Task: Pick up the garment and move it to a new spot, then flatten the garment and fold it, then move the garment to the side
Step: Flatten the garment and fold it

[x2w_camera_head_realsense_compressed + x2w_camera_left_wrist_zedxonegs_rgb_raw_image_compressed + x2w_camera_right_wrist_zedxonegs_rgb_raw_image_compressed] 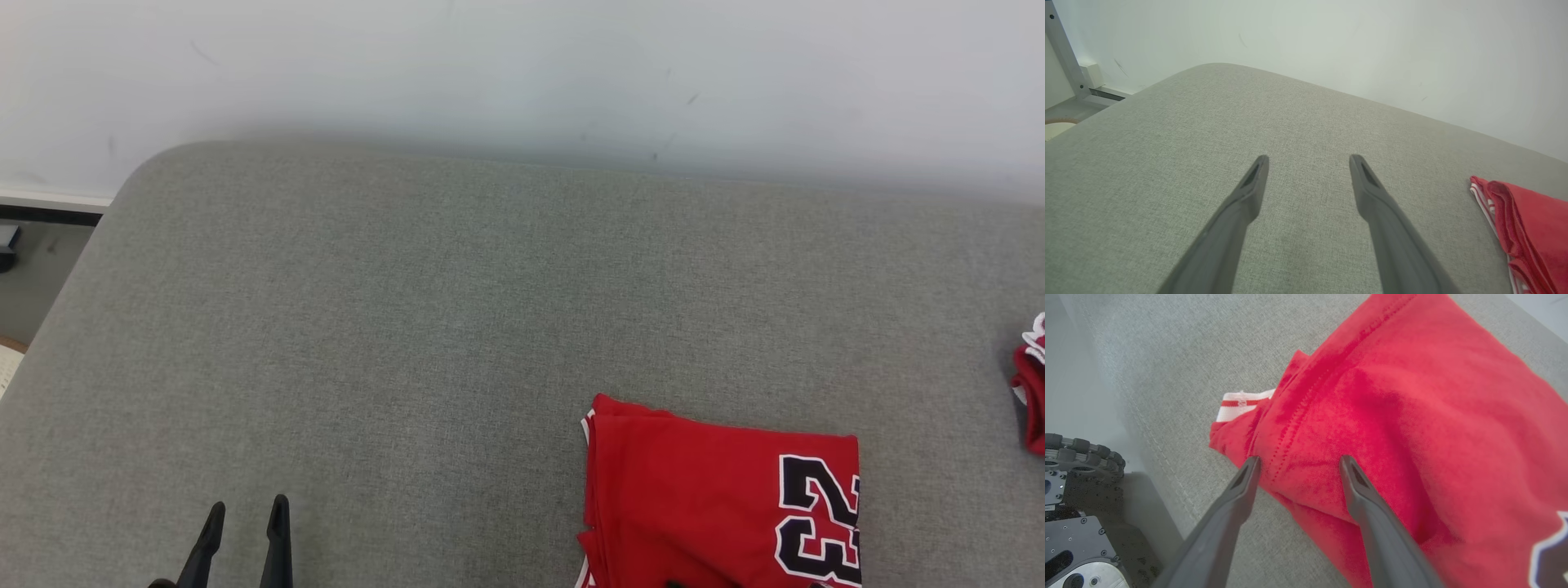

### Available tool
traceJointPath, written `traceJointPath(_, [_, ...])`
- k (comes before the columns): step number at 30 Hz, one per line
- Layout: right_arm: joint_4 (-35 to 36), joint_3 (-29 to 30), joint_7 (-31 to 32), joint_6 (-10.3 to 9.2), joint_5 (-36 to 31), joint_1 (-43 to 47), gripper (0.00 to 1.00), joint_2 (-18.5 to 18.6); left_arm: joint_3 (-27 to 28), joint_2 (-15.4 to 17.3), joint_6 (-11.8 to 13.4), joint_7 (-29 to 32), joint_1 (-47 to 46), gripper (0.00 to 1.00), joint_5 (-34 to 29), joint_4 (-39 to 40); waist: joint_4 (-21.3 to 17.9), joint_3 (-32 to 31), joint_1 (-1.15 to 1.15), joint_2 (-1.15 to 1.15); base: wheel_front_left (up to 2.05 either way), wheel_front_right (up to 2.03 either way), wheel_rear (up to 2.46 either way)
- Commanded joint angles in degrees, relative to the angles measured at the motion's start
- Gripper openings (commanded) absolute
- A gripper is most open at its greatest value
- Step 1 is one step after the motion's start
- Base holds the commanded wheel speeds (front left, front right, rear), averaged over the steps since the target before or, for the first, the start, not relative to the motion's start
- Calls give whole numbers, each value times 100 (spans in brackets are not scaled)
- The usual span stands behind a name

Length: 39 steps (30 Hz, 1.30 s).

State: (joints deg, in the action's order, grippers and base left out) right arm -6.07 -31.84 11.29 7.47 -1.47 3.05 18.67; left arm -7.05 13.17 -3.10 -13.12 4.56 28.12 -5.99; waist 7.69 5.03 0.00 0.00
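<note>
On the near right of the padded surface: the folded red garment (718,506) (1531,228) (1412,416) lay flat, its black-and-white 23 toward the right and its white-striped trim along the left edge.
Padded surface (367,327): grey woven cloth with a rounded far-left corner, set against a pale wall (522,65).
My left claw (245,508) (1308,157): fingers wide apart, holding nothing, over bare grey cloth at the near left, well apart from the garment.
My right claw (1298,459): fingers spread wide with nothing gripped, tips over the garment's near-left part by a stitched seam; I could not tell whether they touched the cloth.
Far right edge: a second red piece (1033,392) with white trim lay bunched, apart from the folded one.
</note>
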Motion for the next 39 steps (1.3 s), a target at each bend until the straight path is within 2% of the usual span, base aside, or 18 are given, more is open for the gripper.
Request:
traceJointPath(1, [-144, 36, -99, 5, -55, -89, 51, -82, 6, 34, -24, -43, -29, 100, 28, 3, 30, 23, 0, 0, 0, 0, 0])
traceJointPath(2, [-222, 45, -145, 5, -59, -110, 37, -124, 6, 42, -24, -39, -25, 100, 30, 3, 40, 27, 0, 0, 0, 0, 0])
traceJointPath(3, [-303, 37, -184, 5, -61, -141, 7, -151, 4, 46, -23, -41, -23, 100, 35, 2, 49, 30, 0, 0, 0, 0, 0])
traceJointPath(4, [-363, 31, -226, 5, -19, -172, 0, -184, 4, 49, -19, -44, -23, 100, 37, -1, 57, 33, 0, 0, 0, 0, 0])
traceJointPath(14, [-524, -457, -588, 5, 645, -450, 0, -149, -30, 55, 11, -62, -82, 100, 61, -26, 60, 55, 0, 0, 0, 0, 0])
traceJointPath(22, [-497, -700, -537, 5, 1108, -649, 0, -73, -60, 49, 28, -71, -123, 100, 80, -52, 41, 63, 0, 0, 0, 0, 0])
traceJointPath(23, [-510, -688, -486, 5, 1159, -642, 39, -80, -64, 48, 33, -73, -124, 100, 83, -53, 42, 66, 0, 0, 0, 0, 0])
traceJointPath(24, [-504, -663, -455, 5, 1221, -627, 100, -89, -69, 46, 40, -74, -125, 100, 85, -54, 44, 69, 0, 0, 0, 0, 0])
traceJointPath(29, [-181, -516, -202, 5, 1594, -483, 100, -22, -34, 89, 67, -82, -28, 100, 101, -19, 20, 25, 0, 0, 0, 0, 0])
traceJointPath(34, [681, -249, 193, 5, 2248, -297, 100, 225, 65, 148, 158, -96, 148, 100, 92, 61, -135, -148, 0, 0, 0, 0, 0])
traceJointPath(36, [1033, -10, 363, 5, 2357, -215, 100, 269, 100, 173, 206, -100, 198, 100, 78, 94, -230, -241, 0, 0, 0, 0, 0])
traceJointPath(39, [1385, 554, 501, 5, 2416, 7, 100, 98, 110, 159, 257, -106, 297, 100, 50, 156, -369, -390, 0, 0, 0, 0, 0])
